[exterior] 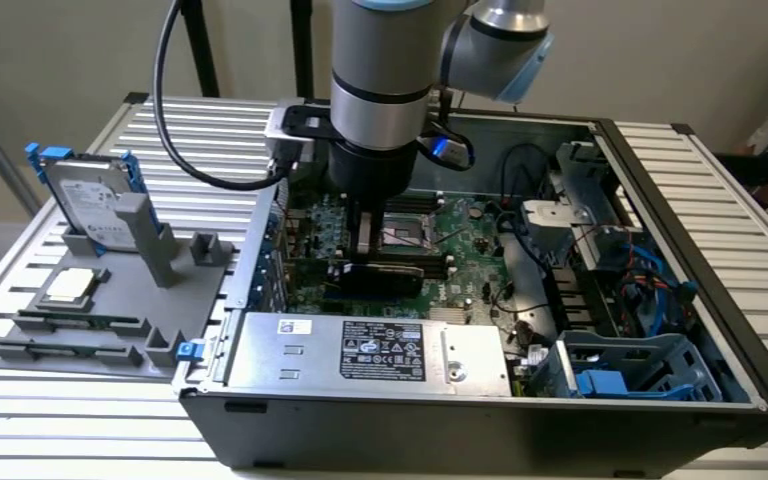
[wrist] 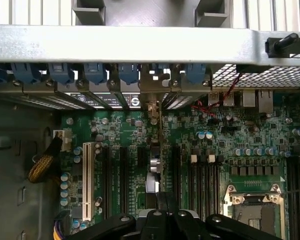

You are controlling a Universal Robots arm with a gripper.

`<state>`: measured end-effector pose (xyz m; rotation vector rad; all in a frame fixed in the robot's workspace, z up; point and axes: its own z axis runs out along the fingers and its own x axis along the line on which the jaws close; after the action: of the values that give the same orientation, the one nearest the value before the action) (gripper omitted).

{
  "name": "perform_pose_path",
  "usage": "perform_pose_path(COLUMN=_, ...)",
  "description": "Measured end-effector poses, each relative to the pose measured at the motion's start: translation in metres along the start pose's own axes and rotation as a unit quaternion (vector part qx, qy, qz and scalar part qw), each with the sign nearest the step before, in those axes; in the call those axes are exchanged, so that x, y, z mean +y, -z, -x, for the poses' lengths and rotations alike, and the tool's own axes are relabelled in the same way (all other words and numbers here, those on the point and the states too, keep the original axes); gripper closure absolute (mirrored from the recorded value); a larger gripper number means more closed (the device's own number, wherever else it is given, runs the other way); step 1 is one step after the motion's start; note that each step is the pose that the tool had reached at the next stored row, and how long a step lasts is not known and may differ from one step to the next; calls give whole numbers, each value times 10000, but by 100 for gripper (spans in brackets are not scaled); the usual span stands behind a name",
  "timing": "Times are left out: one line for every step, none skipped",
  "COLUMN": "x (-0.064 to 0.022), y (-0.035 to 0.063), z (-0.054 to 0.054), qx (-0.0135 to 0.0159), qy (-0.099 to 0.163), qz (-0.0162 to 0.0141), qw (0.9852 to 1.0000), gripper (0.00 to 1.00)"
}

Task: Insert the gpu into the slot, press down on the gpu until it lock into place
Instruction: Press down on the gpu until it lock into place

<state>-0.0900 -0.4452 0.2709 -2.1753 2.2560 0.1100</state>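
- Exterior view: hand (exterior: 364, 262) closed, fingers together, pressing on gpu (exterior: 381, 277).
- gpu lying over green motherboard (exterior: 471, 260) inside open computer case (exterior: 491, 420), behind silver power supply (exterior: 371, 350).

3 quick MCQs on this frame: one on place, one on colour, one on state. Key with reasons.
1. Where does the gpu stand?
A. on the grey tray outside the case
B. on the motherboard, under the tool
C. on the power supply

2. Colour of the clips on the hard drive?
A. blue
B. red
C. yellow

3. The tool's fingers are:
A. wide open
B. shut
C. holding a cable

Key: 1 B, the card sits on edge inside the case below the arm; 2 A, blue clips edge the drive; 3 B, fingers meet over the card.
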Motion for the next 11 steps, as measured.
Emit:
perform_pose_path(x=0, y=-6, z=0, qx=0, qy=0, qz=0, qw=10000, gripper=89)
perform_pose_path(x=-1, y=-15, z=0, qx=-2, qy=0, qz=-3, qw=10000, gripper=89)
perform_pose_path(x=-1, y=-24, z=-1, qx=-4, qy=0, qz=-4, qw=10000, gripper=89)
perform_pose_path(x=-1, y=-32, z=-1, qx=-3, qy=0, qz=-3, qw=10000, gripper=89)
perform_pose_path(x=-1, y=-36, z=-2, qx=0, qy=0, qz=-3, qw=10000, gripper=89)
perform_pose_path(x=0, y=-37, z=-2, qx=1, qy=0, qz=-3, qw=10000, gripper=89)
perform_pose_path(x=-1, y=-37, z=-2, qx=1, qy=0, qz=-4, qw=10000, gripper=89)
perform_pose_path(x=-1, y=-38, z=-2, qx=0, qy=0, qz=-4, qw=10000, gripper=89)
perform_pose_path(x=-1, y=-36, z=-1, qx=-4, qy=0, qz=-5, qw=10000, gripper=89)
perform_pose_path(x=0, y=-26, z=0, qx=-9, qy=0, qz=-7, qw=10000, gripper=89)
perform_pose_path(x=1, y=-2, z=2, qx=-12, qy=0, qz=-7, qw=10000, gripper=89)
